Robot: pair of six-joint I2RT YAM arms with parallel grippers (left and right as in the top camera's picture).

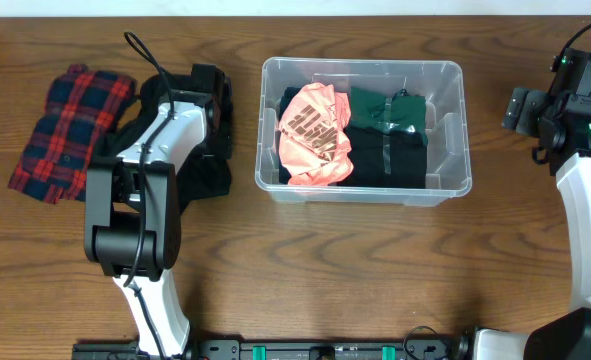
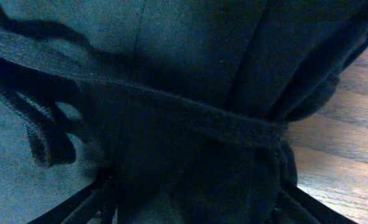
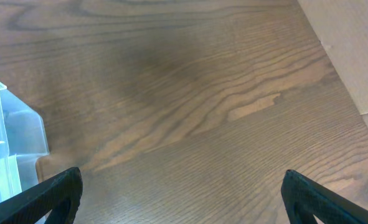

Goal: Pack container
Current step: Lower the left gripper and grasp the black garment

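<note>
The clear container [image 1: 365, 65] stands at the table's middle back. It holds a crumpled salmon shirt [image 1: 313, 135] and a dark green garment [image 1: 390, 112] lying on black cloth. Left of it lies a black garment [image 1: 203, 172]. My left gripper [image 1: 213, 100] is down on this garment. In the left wrist view the black garment [image 2: 190, 93] fills most of the frame, and it bunches between the left gripper's [image 2: 190, 202] widely spread fingers. My right gripper [image 1: 523, 108] stands open and empty right of the container; only bare wood shows between its fingers [image 3: 59, 190], with the container's corner [image 3: 9, 143] at the left.
A red and blue plaid shirt [image 1: 70, 130] lies folded at the far left of the wooden table [image 1: 375, 270]. The left arm's body [image 1: 135, 215] stands over the black garment's near side. A pale board [image 3: 352, 50] borders the table beyond the right gripper.
</note>
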